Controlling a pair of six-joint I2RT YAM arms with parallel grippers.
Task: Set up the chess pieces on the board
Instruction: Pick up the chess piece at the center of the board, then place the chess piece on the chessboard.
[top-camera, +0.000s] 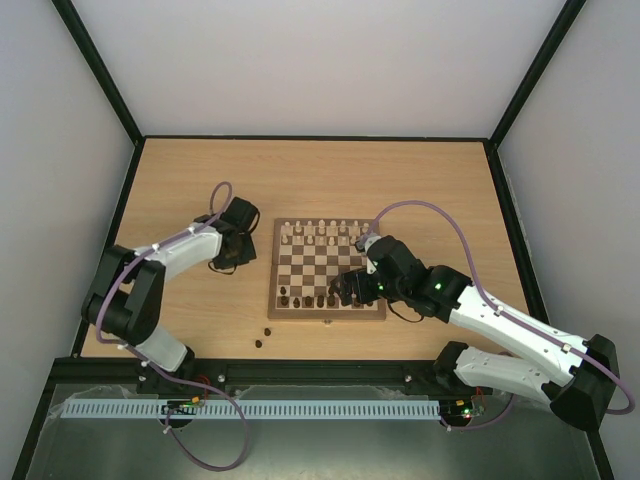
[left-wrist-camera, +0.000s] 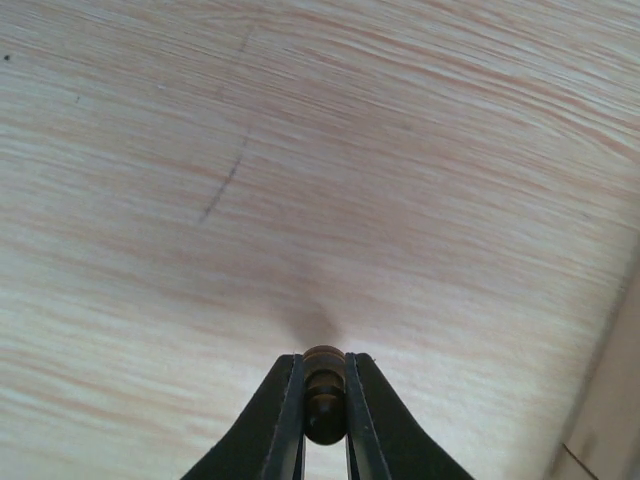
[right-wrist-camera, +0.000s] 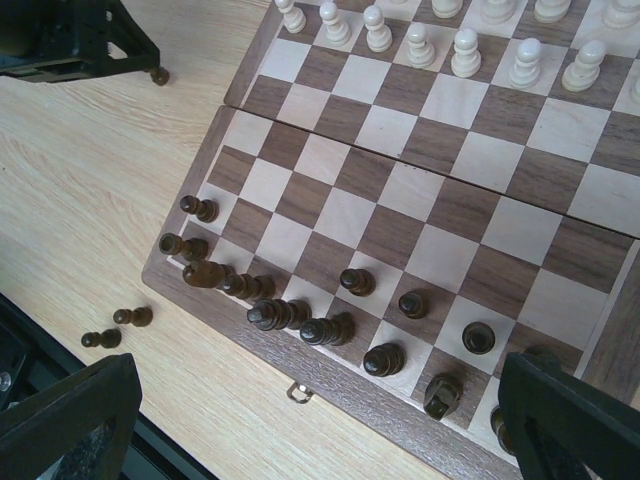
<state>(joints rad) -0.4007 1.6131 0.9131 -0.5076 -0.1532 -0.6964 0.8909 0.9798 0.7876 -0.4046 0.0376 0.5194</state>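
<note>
The board (top-camera: 327, 314) lies mid-table. Pale chess pieces (top-camera: 325, 232) line its far rows and dark ones (top-camera: 310, 298) stand along its near rows. My left gripper (top-camera: 232, 256) is low over the table just left of the board. In the left wrist view my left gripper (left-wrist-camera: 324, 372) is shut on a small dark brown chess piece (left-wrist-camera: 323, 395) above bare wood. My right gripper (top-camera: 350, 290) hovers open over the board's near right part. In the right wrist view my right gripper (right-wrist-camera: 320, 400) holds nothing above the dark pieces (right-wrist-camera: 300, 318), all of them upright.
Two loose dark pieces (top-camera: 263, 336) lie on the table off the board's near left corner and also show in the right wrist view (right-wrist-camera: 118, 327). A metal clasp (right-wrist-camera: 300, 392) sits on the board's near rim. Black frame posts edge the table.
</note>
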